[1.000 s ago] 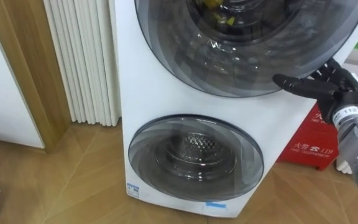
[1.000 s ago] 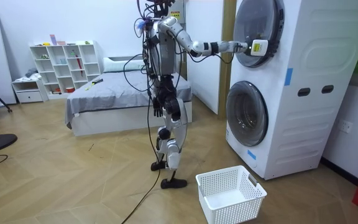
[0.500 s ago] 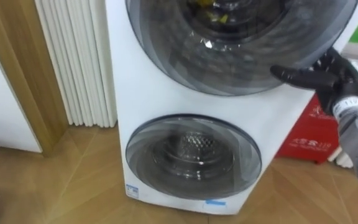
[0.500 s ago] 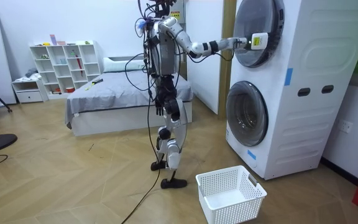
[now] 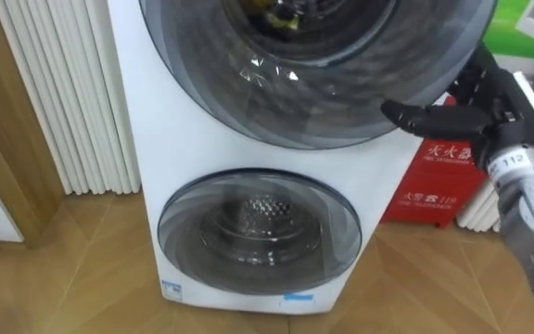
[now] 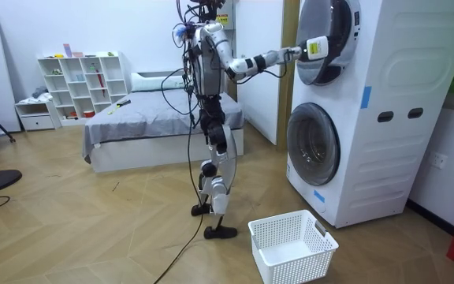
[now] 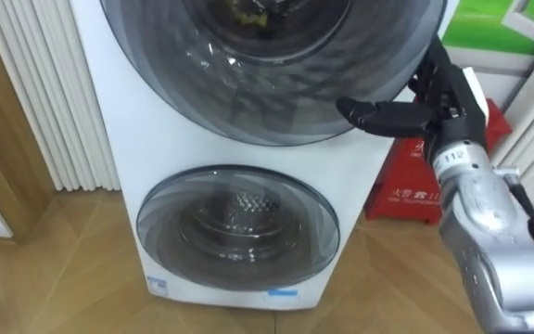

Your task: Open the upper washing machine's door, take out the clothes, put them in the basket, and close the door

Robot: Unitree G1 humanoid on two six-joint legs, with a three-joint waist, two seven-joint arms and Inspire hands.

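Opening the upper door, is that the step you are at?

Yes, I judge so. My robot stands before the washing machine [image 6: 385, 118] with the right arm stretched out. The right hand [image 5: 489, 104] rests open at the right rim of the upper door [image 5: 323, 88]: the thumb lies across the front of the glass and the other fingers are at the edge. In the room view the door looks a little off the machine's front, but I cannot say it for sure. The left hand [image 6: 208, 130] hangs at the hip; whether it is open or closed I cannot tell.

And the clothes [image 5: 274, 17], where are they?

Inside the upper drum, behind the glass. I see something yellow and dark there, at the top of the eye view. Nothing is taken out yet. The lower door [image 5: 258, 232] is closed, and its drum looks empty to me.

What does the next move ask from you?

A wide swing of the door, so that the opening becomes free. Then the hand must leave the rim and reach in. The basket [image 6: 292, 244] stands on the floor before the machine, near the robot's feet, so the clothes can go there. I must also mind the red box [image 5: 434, 181] just beside the machine.
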